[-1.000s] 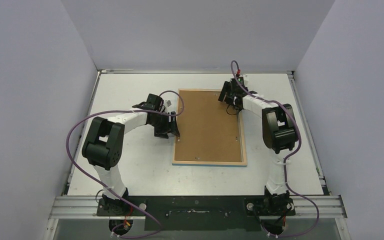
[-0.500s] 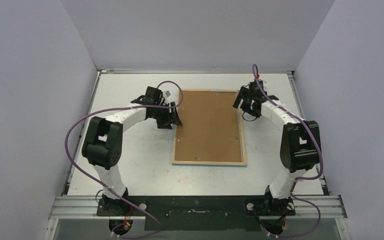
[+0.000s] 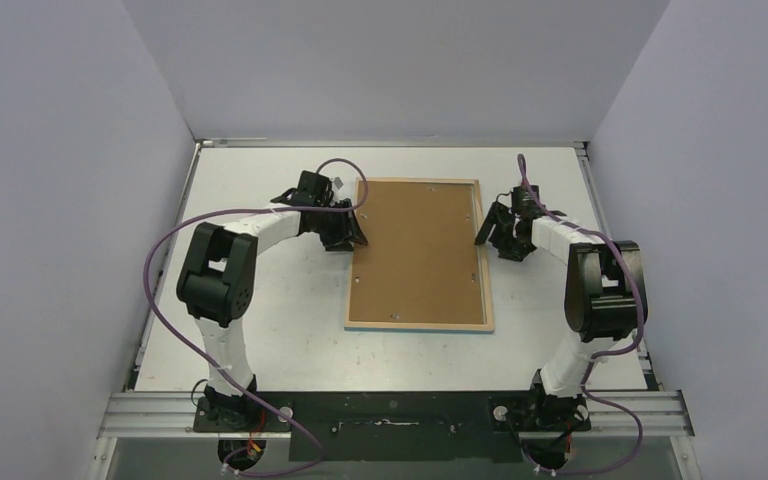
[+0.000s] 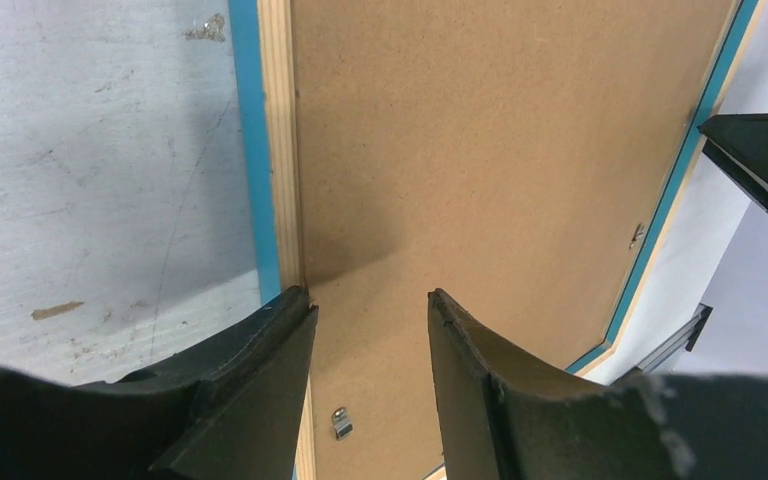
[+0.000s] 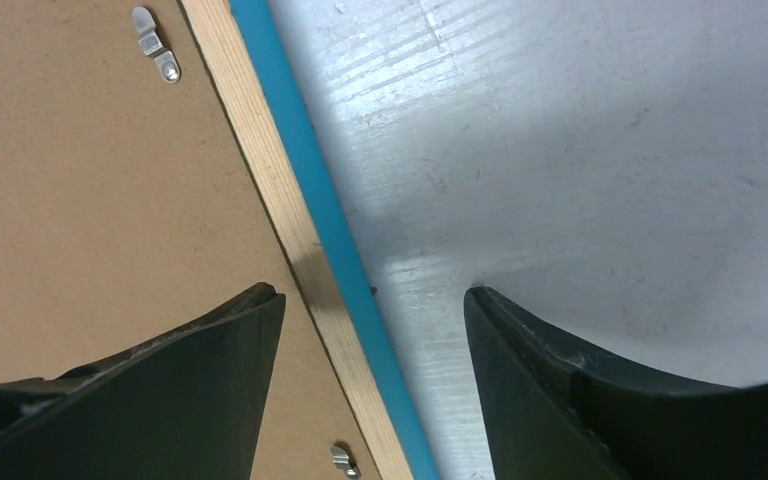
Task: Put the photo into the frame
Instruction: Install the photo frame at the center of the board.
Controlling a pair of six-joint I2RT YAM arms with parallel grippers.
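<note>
Brown backing board (image 3: 418, 250) is lying inside the frame (image 3: 420, 326), which is resting face down mid-table, a bit closer to the far edge than the near one. Its wood-coloured back is facing up, w/ blue showing only along the sides. The photo isn't showing in any view, so can't tell if it's sitting under the board or elsewhere.

Left gripper (image 3: 345, 237) is hovering at the frame's left side, toward the table's far-left corner. Its jaws are parted w/ nothing between them, one finger over the wood rim and the other over the board. Right gripper (image 3: 498, 232) is hovering at the frame's right side, jaws spread wide and gripping nothing. It is straddling the rim, w/ one finger over the board and the other over the bare table (image 5: 610, 150).

My read: both arms are lining up on the long sides, prob. to grab the rim or to work the small metal clips (image 5: 155, 42).

To do it well:
- Both grippers should be coming down level and roughly opposite each other, so the frame isn't twisting.
- The outer finger should be meeting the blue side, the inner one landing on wood, not on the board.
- Close slowly, since a thin rim lying flat on the table is likely to skid.
- Keep fingertips off the clips unless turning them is the aim.
</note>
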